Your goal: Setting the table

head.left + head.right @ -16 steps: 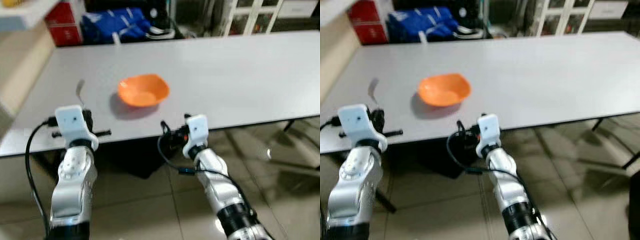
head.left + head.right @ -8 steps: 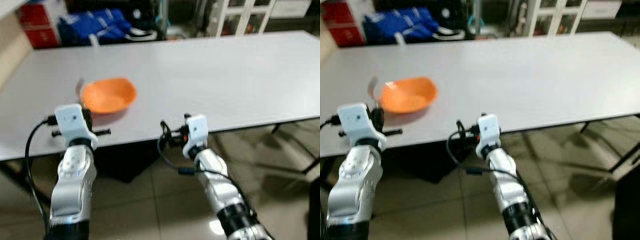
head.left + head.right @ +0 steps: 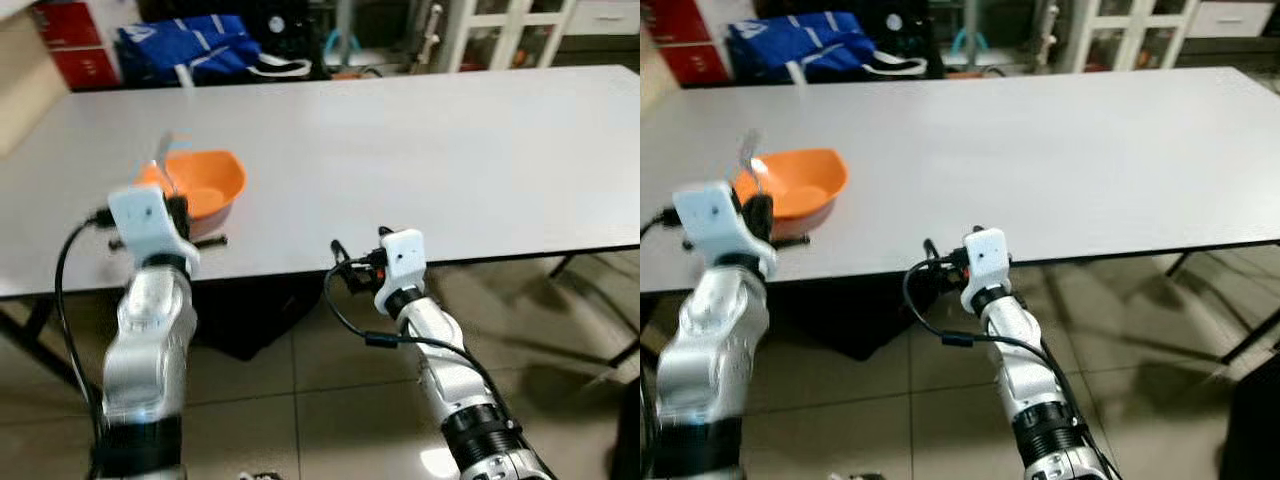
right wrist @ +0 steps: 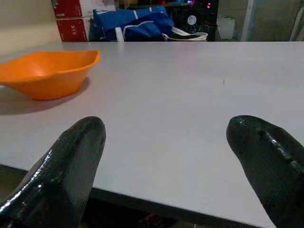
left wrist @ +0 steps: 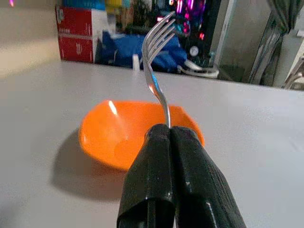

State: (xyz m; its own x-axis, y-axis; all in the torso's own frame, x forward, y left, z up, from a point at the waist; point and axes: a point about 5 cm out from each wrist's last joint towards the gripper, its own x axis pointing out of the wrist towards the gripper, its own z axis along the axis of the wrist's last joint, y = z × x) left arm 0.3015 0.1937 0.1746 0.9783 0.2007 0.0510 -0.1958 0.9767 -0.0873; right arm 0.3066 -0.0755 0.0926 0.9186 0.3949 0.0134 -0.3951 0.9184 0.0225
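Fork (image 5: pixel 156 61) clamped in left hand (image 5: pixel 167 130)

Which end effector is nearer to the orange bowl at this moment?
Left. The left end effector, shut on a fork, is right at the near side of the orange bowl. The right end effector, open, is at the table edge, well off to the bowl's right.

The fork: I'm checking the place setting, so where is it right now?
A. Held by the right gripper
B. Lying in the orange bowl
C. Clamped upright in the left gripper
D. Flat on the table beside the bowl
C: the left gripper is shut on the fork, tines up, in front of the orange bowl.
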